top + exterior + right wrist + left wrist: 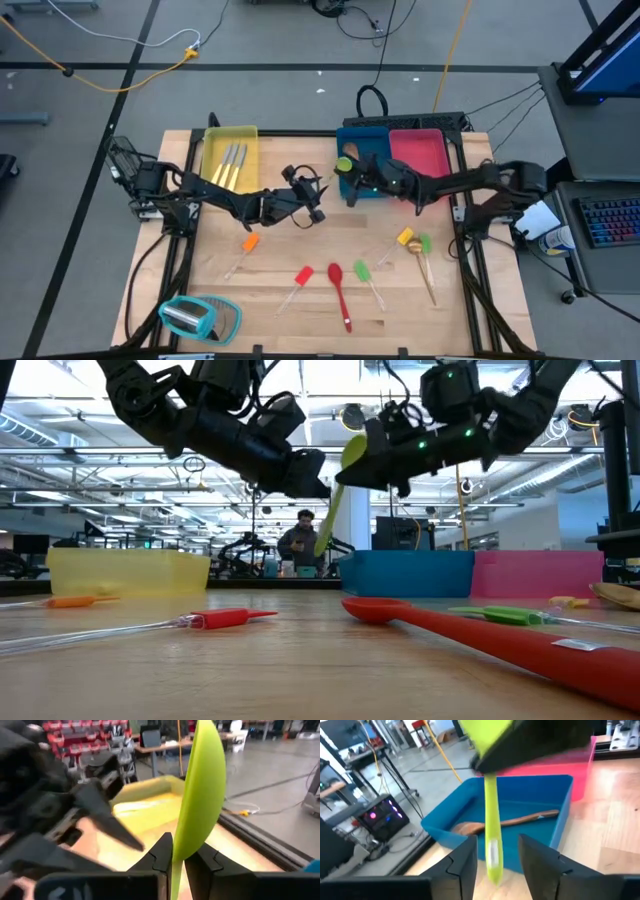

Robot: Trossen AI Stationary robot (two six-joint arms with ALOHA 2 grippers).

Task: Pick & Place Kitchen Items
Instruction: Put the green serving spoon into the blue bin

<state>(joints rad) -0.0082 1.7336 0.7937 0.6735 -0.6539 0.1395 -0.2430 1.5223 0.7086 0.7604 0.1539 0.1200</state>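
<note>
A lime-green spoon (335, 500) hangs in the air by the blue tray (365, 175), bowl up and handle slanting down. My right gripper (178, 856) is shut on it, coming in from the table's right. My left gripper (498, 870) is open; its fingers stand on either side of the handle's free end (493, 865) without touching it. A wooden spoon (510, 822) lies in the blue tray. Silver cutlery (232, 165) lies in the yellow tray (212, 150). My right gripper pinches the green spoon between its two fingers at the neck (176, 862), just below the bowl (202, 785). The fingers reach in about level from the table's right side and lie across the handle. The spoon is lifted clear, its handle hanging below the fingers.
On the wood lie an orange spatula (248, 243), a red spatula (300, 278), a red spoon (338, 290), a green spatula (363, 272), a yellow spatula (404, 238), a second green spatula and a gold-coloured spoon. A pink tray (420, 150) stands far right, a teal-and-clear object (198, 318) near left.
</note>
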